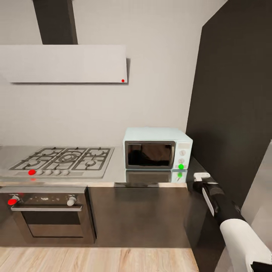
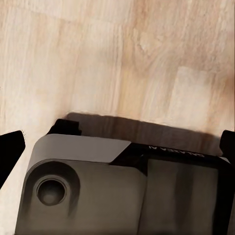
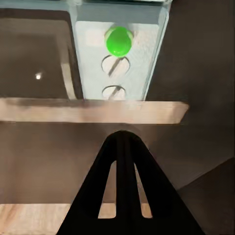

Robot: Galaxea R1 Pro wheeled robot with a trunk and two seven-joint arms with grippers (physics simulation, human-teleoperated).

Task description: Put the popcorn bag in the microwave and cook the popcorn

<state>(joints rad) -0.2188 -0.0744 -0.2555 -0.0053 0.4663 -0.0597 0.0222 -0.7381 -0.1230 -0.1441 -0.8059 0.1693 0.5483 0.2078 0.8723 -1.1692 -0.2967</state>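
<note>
Right gripper (image 3: pixel 121 142), fingers pressed together and holding nothing, hovered just before the closed microwave (image 1: pixel 157 148) on the countertop (image 1: pixel 117 172), near its green button (image 3: pixel 118 41).

We noted a glossy, reflective countertop (image 1: pixel 151 180), brushed-steel hob (image 1: pixel 62 161), pale matt-painted microwave (image 1: pixel 157 148) with dark glass door — and wood-grain floor (image 2: pixel 117 58).

Even, soft light; countertop (image 1: pixel 113 177) glossy, perhaps slightly blurred.

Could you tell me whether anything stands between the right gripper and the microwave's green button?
Nothing visible does: the right gripper points at the microwave across the countertop edge, and the green button shows unobstructed.
</note>
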